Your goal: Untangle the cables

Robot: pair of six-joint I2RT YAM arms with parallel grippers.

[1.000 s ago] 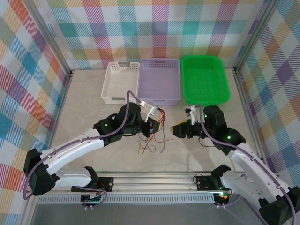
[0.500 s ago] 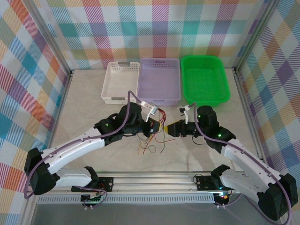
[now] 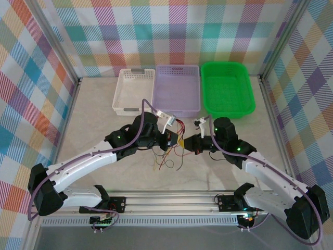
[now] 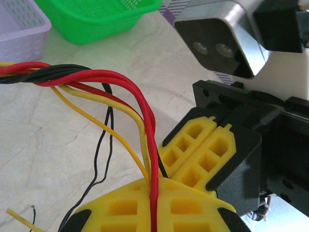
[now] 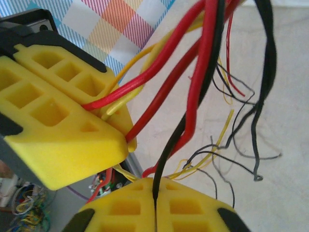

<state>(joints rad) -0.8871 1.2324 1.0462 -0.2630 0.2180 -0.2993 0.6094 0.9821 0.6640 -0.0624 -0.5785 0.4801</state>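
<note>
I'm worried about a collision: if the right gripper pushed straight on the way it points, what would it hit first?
Likely the cables bunched right ahead of the right gripper, with the left gripper just behind them; depth is unclear.

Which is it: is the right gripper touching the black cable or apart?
Touching. The right wrist view shows the black cable running into the closed seam between the right gripper's pads, pinched there.
</note>
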